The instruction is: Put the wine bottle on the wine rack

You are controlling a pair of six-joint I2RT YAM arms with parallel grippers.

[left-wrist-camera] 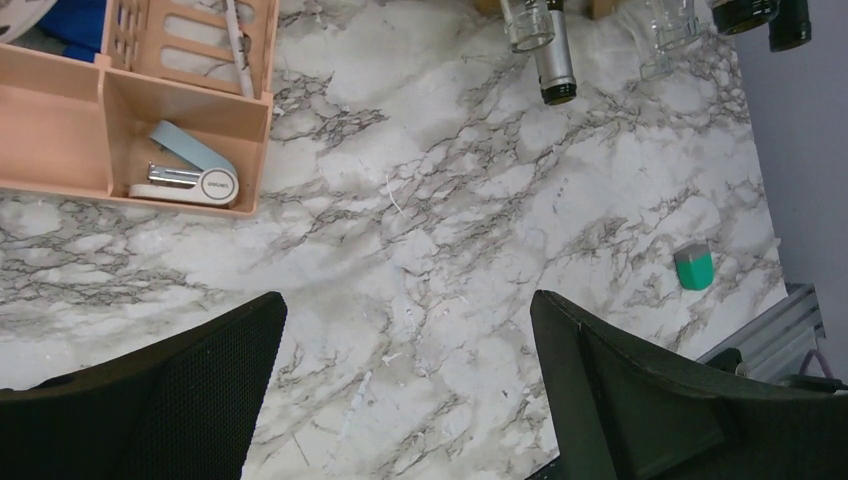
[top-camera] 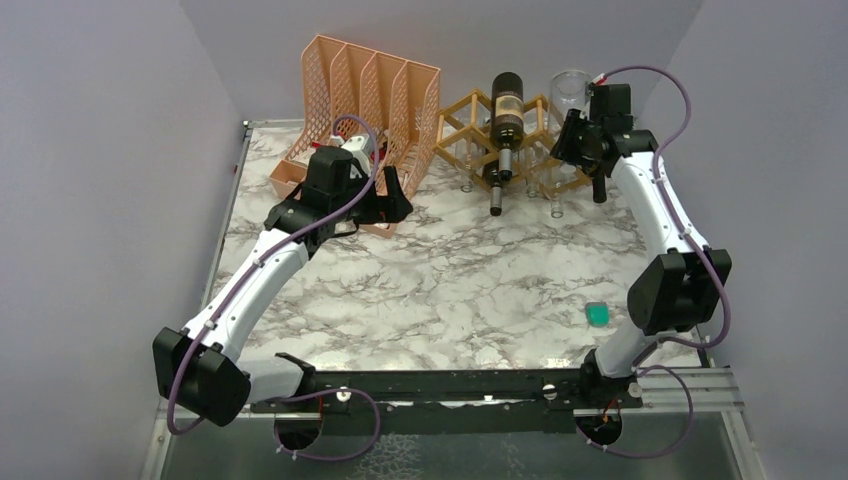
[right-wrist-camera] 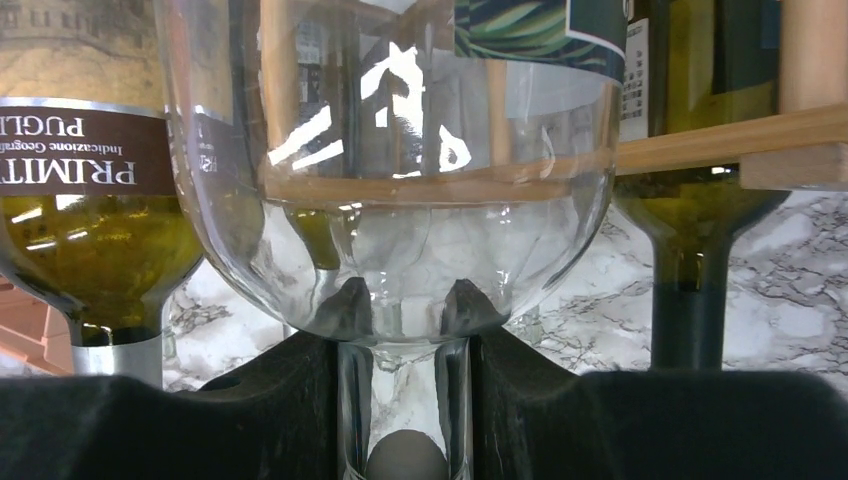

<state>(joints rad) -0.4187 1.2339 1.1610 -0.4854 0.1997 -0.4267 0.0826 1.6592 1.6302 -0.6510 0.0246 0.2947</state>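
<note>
The wine rack [top-camera: 470, 118], a low lattice of light wood slats, stands at the back of the marble table. A dark wine bottle [top-camera: 507, 115] lies on top of it, neck toward me. My right gripper [top-camera: 578, 135] is shut on the neck of a clear glass wine bottle [top-camera: 571, 88] at the rack's right end. In the right wrist view both fingers clamp that neck [right-wrist-camera: 403, 390], and the clear body [right-wrist-camera: 400, 190] rests against a wooden slat [right-wrist-camera: 730, 135] between two dark bottles. My left gripper [top-camera: 392, 200] hangs open over the table, nothing between its fingers [left-wrist-camera: 150, 400].
A peach-orange mesh file organiser [top-camera: 365, 95] stands left of the rack, with a stapler [left-wrist-camera: 185, 172] in its tray. A small green block [top-camera: 597, 315] lies near the right arm's elbow. Other bottle necks [left-wrist-camera: 555, 60] stick out below the rack.
</note>
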